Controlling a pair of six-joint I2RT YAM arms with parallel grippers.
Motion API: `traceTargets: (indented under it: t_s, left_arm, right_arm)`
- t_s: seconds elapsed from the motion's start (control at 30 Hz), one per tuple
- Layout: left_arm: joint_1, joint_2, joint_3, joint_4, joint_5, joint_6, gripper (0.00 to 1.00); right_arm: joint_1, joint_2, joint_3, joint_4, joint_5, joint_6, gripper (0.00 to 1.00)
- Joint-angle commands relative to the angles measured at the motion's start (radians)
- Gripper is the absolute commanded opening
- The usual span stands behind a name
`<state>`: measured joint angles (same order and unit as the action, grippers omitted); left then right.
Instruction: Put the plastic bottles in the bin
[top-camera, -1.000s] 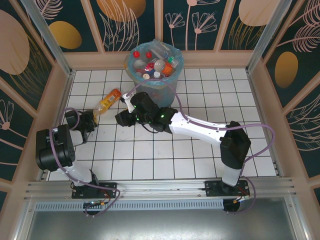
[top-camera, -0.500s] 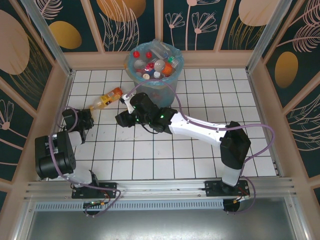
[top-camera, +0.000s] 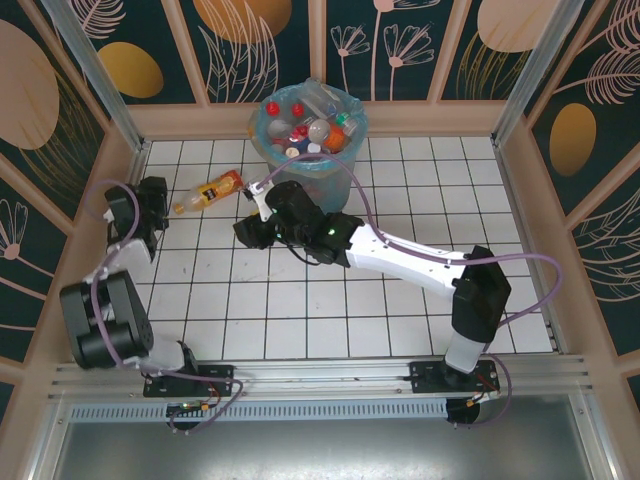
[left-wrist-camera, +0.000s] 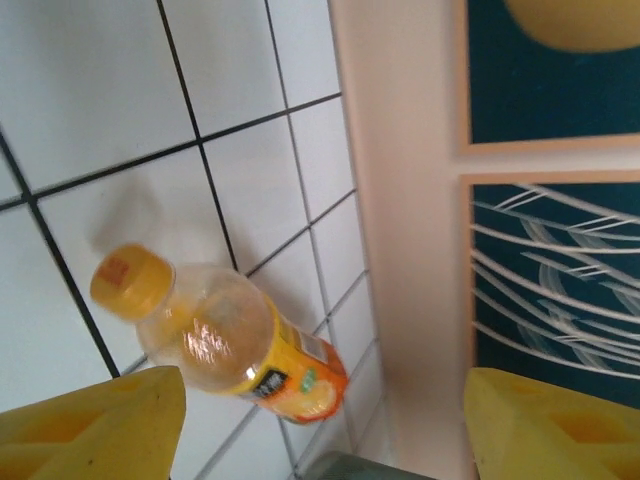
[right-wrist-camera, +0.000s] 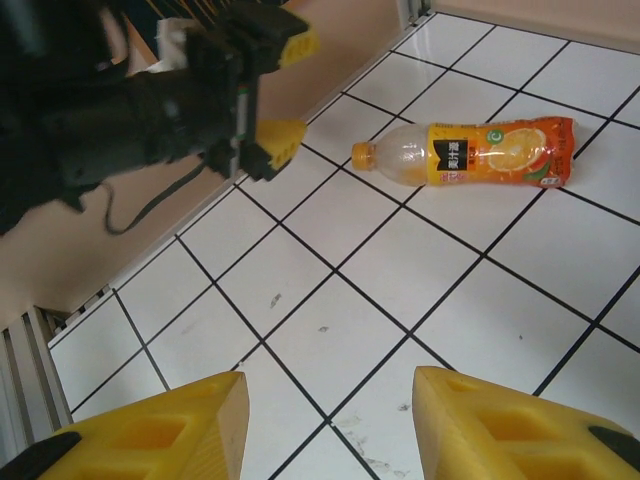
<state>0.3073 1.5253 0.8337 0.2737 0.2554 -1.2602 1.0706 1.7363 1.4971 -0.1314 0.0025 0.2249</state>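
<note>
Orange juice bottle (top-camera: 207, 192) lies on the tabletop (top-camera: 300, 300); my left gripper (left-wrist-camera: 320, 425) and right gripper (right-wrist-camera: 330, 420) gape empty; a glancing finger could roll it.

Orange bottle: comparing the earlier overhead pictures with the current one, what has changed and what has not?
The left gripper let go of the orange bottle, which dropped onto the tiled floor and lies on its side. The gripper drew back leftward, jaws open. The right gripper and the bin hardly moved.
</note>
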Motion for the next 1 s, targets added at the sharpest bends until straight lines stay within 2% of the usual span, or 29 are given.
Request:
traceTargets:
  t_s: [0.0, 0.07, 0.17, 0.23, 0.53, 0.97]
  left_arm:
    - [0.01, 0.144, 0.205, -0.178, 0.11, 0.133, 0.76]
    - [0.011, 0.174, 0.242, -0.214, 0.103, 0.13, 0.78]
    - [0.014, 0.136, 0.208, -0.206, 0.022, 0.108, 0.81]
    - [0.018, 0.117, 0.176, -0.192, 0.005, 0.087, 0.83]
    - [0.019, 0.155, -0.058, 0.025, 0.086, -0.052, 0.81]
    - [0.021, 0.262, -0.119, 0.269, 0.124, -0.2, 0.72]
  right_arm:
    - [0.007, -0.022, 0.008, -0.009, 0.018, -0.022, 0.47]
    - [0.005, -0.016, 0.014, -0.014, 0.021, -0.025, 0.48]
    - [0.0, -0.011, 0.013, -0.01, 0.022, -0.022, 0.48]
    - [-0.001, -0.009, 0.011, -0.003, 0.017, -0.018, 0.48]
    - [-0.001, 0.0, 0.004, -0.005, 0.017, -0.013, 0.47]
    - [-0.001, 0.004, -0.015, -0.005, 0.017, -0.002, 0.47]
